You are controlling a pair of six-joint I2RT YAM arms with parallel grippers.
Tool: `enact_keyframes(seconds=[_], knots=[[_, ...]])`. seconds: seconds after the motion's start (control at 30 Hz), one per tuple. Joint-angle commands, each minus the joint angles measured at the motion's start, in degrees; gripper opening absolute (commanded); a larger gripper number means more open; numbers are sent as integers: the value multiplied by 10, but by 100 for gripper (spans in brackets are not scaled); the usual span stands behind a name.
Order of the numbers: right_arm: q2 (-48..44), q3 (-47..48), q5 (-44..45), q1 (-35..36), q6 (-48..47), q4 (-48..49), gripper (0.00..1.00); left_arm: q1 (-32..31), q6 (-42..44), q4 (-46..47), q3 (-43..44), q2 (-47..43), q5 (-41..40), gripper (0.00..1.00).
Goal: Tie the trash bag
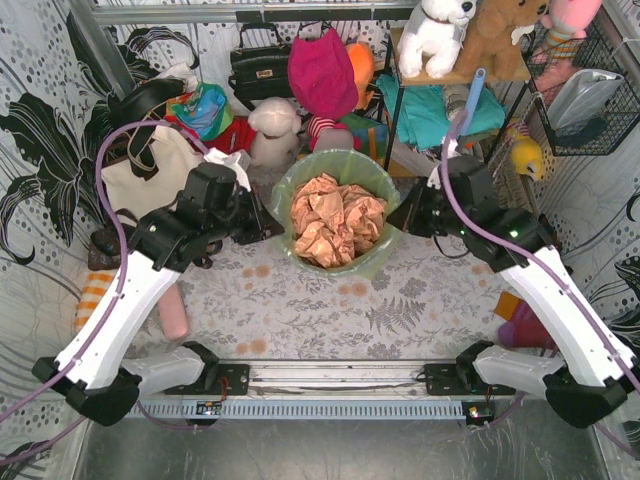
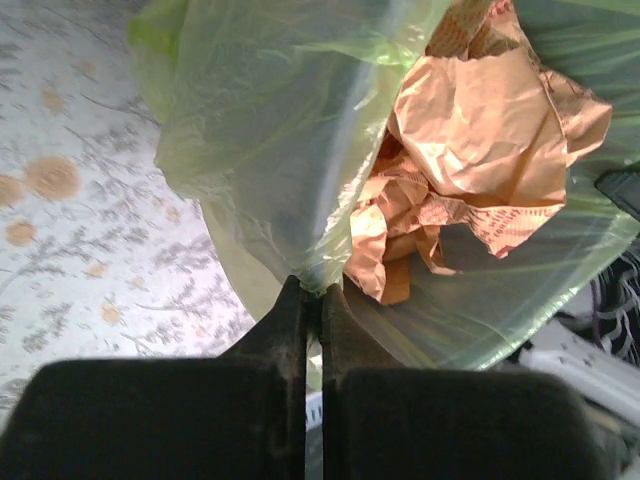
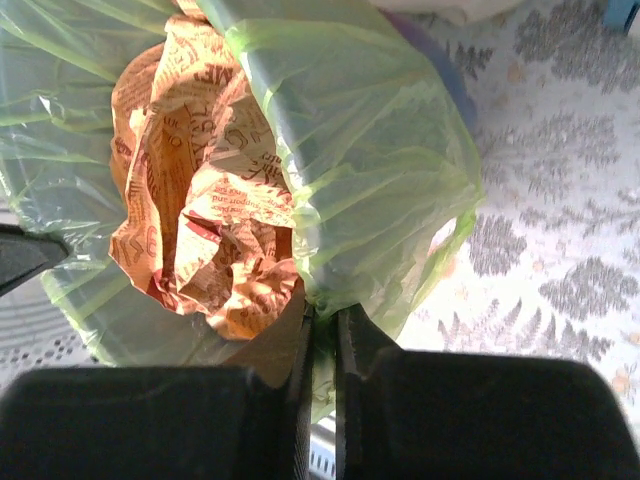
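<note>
Where tools (image 2: pixel 313 292) (image 3: pixel 322 312) seemingly pinch, trash bag (image 1: pixel 372 172) stretches between.

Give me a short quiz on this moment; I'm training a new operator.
1. True or false: the left gripper and the right gripper each pinch the rim of the trash bag.
2. What fills the bag? A) bottles B) crumpled paper C) socks
3. Is the bag's mouth knotted yet?
Key: 1 true; 2 B; 3 no, it is open.
</note>
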Motion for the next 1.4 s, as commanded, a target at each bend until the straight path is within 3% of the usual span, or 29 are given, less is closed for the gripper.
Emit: enact_keyframes(seconds=[0.0,0.3,0.5,0.7,0.93,1.03,1.17,1.37], knots=[[-47,0,-90,12,26,-37,0,-35,-1,32,-35,-47,143,0],[-110,-43,-149,15,76,-110,0,-65,-51,11,-122,-128,178,0],[-119,-59,-232,16,101,-108,0,-74,-103,52,-156,-173,241,0],[-103,-47,-236,16,92,-141,0,-76,-109,48,-161,-178,278,0],[-96,-75,-188,16,97,-96,0,-76,-85,52,-165,-147,232,15],[-96,-109,-183,16,108,-43,9,-75,-61,48,-138,-118,196,28],[-93,-121,-150,16,112,-13,28,-76,-39,50,-111,-88,167,37],[-95,-89,-68,16,84,-18,39,-76,-8,27,-59,-56,97,48]])
